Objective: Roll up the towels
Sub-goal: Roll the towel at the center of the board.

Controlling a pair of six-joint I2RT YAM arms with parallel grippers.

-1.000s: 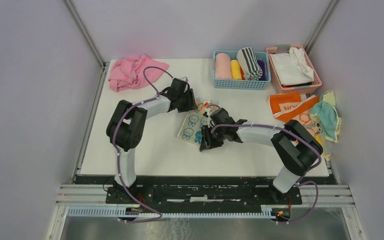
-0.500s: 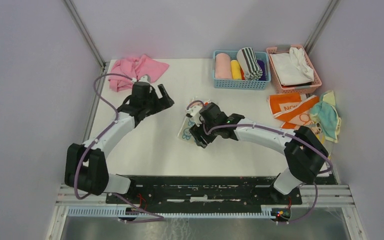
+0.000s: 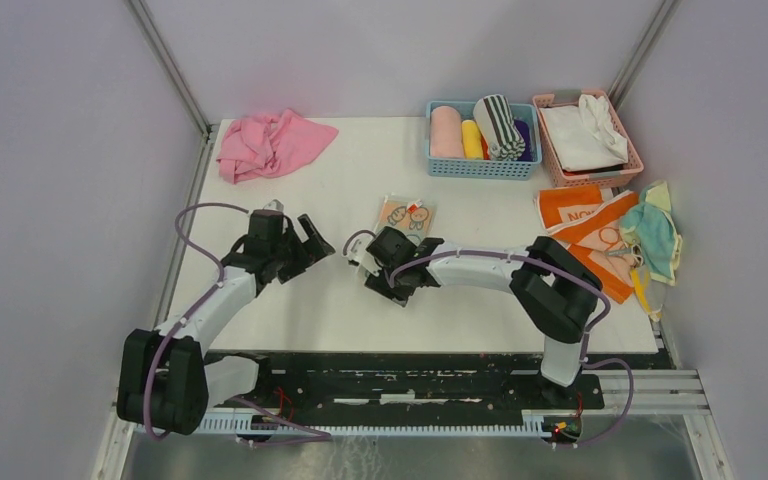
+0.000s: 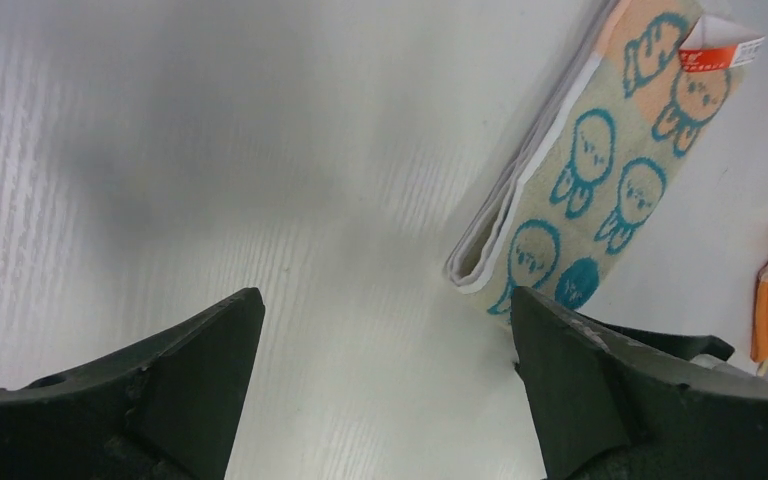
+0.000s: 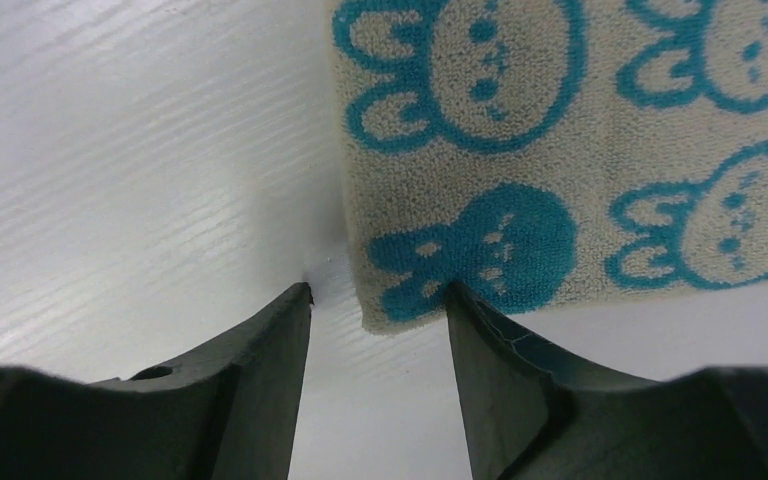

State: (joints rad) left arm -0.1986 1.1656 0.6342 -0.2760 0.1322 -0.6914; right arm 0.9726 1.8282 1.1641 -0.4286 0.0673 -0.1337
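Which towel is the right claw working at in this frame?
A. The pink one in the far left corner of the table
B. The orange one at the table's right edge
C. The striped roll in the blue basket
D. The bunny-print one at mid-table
D: the right wrist view shows the right claw open at a corner of the bunny-print towel, which lies flat on the table.

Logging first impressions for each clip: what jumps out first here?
The folded bunny towel in the middle of the table, its near corner sitting between the open fingers of the right gripper. The left gripper hangs wide open to its left, and a blue basket of rolled towels stands at the far edge.
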